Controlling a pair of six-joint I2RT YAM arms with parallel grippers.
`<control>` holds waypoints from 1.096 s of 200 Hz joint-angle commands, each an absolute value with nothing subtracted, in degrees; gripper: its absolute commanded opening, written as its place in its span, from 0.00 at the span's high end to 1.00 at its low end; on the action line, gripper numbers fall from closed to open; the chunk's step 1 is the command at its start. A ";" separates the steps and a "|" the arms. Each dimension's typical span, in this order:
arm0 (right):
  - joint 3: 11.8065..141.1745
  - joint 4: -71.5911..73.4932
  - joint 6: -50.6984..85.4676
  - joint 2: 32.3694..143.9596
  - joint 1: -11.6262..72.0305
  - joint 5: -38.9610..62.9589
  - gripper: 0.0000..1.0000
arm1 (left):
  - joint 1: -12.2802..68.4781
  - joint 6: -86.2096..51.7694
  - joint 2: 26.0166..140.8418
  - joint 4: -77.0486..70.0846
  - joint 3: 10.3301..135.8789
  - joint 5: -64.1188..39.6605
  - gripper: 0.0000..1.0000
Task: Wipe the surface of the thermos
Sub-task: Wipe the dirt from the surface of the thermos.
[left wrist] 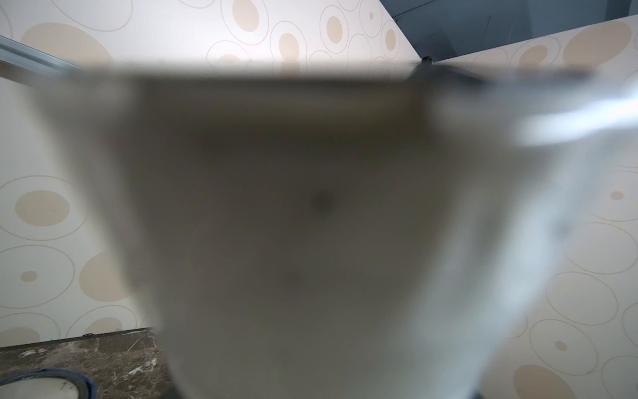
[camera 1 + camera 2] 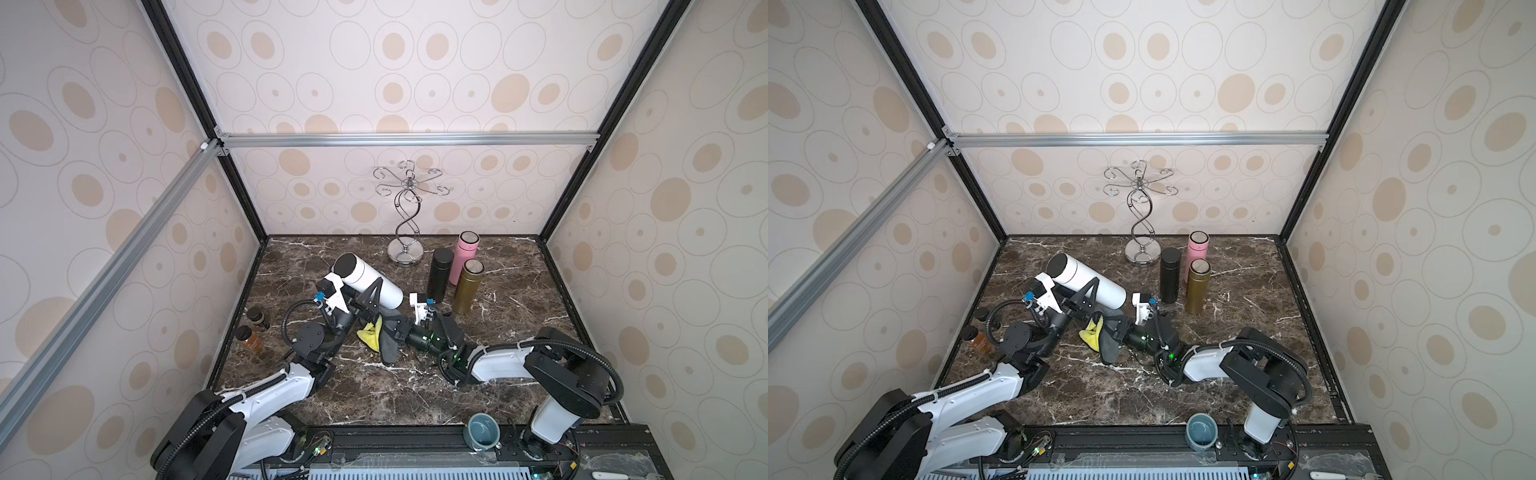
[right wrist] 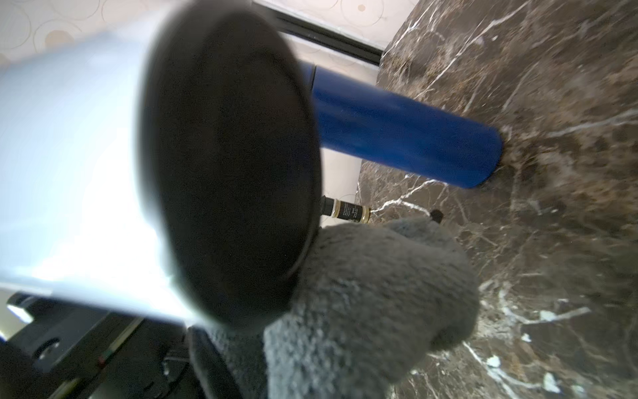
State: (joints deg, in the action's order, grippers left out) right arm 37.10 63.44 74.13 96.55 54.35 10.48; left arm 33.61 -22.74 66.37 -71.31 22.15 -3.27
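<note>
Thermos [image 2: 368,279]: white, black at both ends, held off the marble table [image 2: 519,332] left of centre. It was tilted, with the cap end raised to the far left and the base end lower toward the near right. My left gripper [image 2: 374,293] was clamped round its middle. My right gripper [image 2: 388,326] pinched a grey and yellow cloth [image 2: 386,351] just beside the base; in the right wrist view the grey pile lay against the black base rim.

To wipe well, I judged I should keep the left grip firm so the smooth body could not slip. The cloth should press flat on the white side, not the end, and draw along its length toward the cap. The black flask [image 2: 440,274], pink flask [image 2: 466,255] and gold flask [image 2: 468,286] stood near on the right, leaving little room to swing.

I could read no brand or lettering on the thermos. A small jar [image 3: 347,209] had a dark label, too small to read.
</note>
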 commanded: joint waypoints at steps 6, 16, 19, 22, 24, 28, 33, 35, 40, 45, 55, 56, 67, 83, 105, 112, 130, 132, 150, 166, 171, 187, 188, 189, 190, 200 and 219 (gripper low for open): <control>38.53 63.41 78.96 97.23 57.81 11.00 1.00 | 33.91 -21.71 67.88 -75.62 25.74 -3.52 1.00; 37.55 61.97 78.59 96.87 58.10 10.00 1.00 | 33.91 -22.01 68.15 -75.67 26.01 -4.00 1.00; 37.19 61.94 78.49 96.67 58.24 9.56 1.00 | 33.92 -22.13 68.20 -75.79 25.97 -4.10 1.00; 36.85 61.88 78.20 96.54 58.21 9.14 1.00 | 33.85 -22.29 68.19 -75.96 25.91 -4.13 1.00; 36.66 61.88 78.11 96.51 58.26 8.85 1.00 | 33.86 -22.38 68.27 -76.12 25.88 -4.17 1.00; 36.38 61.81 77.75 96.23 58.27 8.33 1.00 | 33.84 -22.53 68.29 -76.38 25.78 -4.32 1.00; 36.22 61.19 77.24 95.88 58.27 7.70 1.00 | 33.89 -22.72 68.29 -76.54 25.67 -4.47 1.00; 36.21 60.85 76.94 95.73 58.23 7.48 1.00 | 33.90 -22.75 68.27 -76.62 25.67 -4.52 1.00; 36.41 59.96 76.24 95.28 58.20 7.02 1.00 | 33.88 -22.99 68.16 -76.72 25.54 -4.63 1.00; 36.91 58.51 75.11 94.84 58.27 6.82 1.00 | 33.92 -23.11 68.20 -76.88 25.41 -4.79 1.00; 38.32 54.12 72.86 93.55 58.20 5.93 1.00 | 34.01 -23.22 68.12 -76.99 25.16 -4.98 1.00; 38.50 53.73 72.60 93.36 58.23 5.78 1.00 | 34.01 -23.21 68.12 -76.95 25.15 -5.00 1.00; 39.92 49.51 69.83 91.60 58.49 4.19 1.00 | 34.02 -23.21 68.02 -76.77 24.97 -5.03 1.00; 41.42 43.76 66.50 88.58 58.61 1.14 1.00 | 34.17 -23.22 67.68 -76.64 24.57 -5.01 1.00; 42.17 39.14 61.86 84.32 59.04 -2.33 1.00 | 34.24 -23.12 67.19 -76.56 24.17 -4.65 1.00; 42.24 37.78 60.55 83.07 59.27 -3.62 1.00 | 34.36 -23.07 67.06 -76.47 24.14 -4.66 1.00; 42.66 35.70 57.82 80.88 59.38 -6.20 1.00 | 34.42 -23.44 67.06 -76.73 24.17 -5.09 1.00; 42.70 35.69 57.59 80.73 59.34 -6.36 1.00 | 34.42 -23.53 67.06 -76.77 24.17 -5.16 1.00; 44.33 34.01 55.60 80.97 59.38 -6.47 1.00 | 34.68 -23.82 67.23 -77.33 24.08 -5.60 1.00; 45.39 34.61 55.37 82.69 59.46 -5.87 1.00 | 34.87 -23.91 67.27 -77.43 24.17 -5.76 1.00; 45.47 34.71 55.53 83.27 59.46 -5.84 1.00 | 34.89 -23.91 67.23 -77.51 24.17 -5.82 1.00; 45.43 34.86 56.05 84.59 59.41 -6.69 1.00 | 34.84 -23.82 66.90 -77.29 24.38 -6.06 1.00; 45.43 34.88 56.06 84.66 59.41 -6.73 1.00 | 34.87 -23.82 66.89 -77.23 24.41 -6.11 1.00; 45.39 34.89 56.11 84.74 59.41 -6.84 1.00 | 34.88 -23.78 66.84 -77.20 24.42 -6.13 1.00; 45.37 34.89 56.18 84.78 59.41 -6.89 1.00 | 34.89 -23.75 66.82 -77.14 24.43 -6.19 1.00; 45.04 34.48 56.24 84.90 59.41 -7.81 1.00 | 34.87 -23.28 66.42 -76.28 24.77 -6.43 1.00; 44.70 31.84 55.23 84.23 59.41 -9.20 1.00 | 34.82 -22.26 65.45 -75.26 24.61 -5.81 1.00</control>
State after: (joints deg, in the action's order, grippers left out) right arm 44.34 34.26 56.05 84.42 59.29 -5.54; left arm 34.24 -22.90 68.34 -71.68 22.57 -4.80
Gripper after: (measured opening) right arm 0.095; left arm 0.658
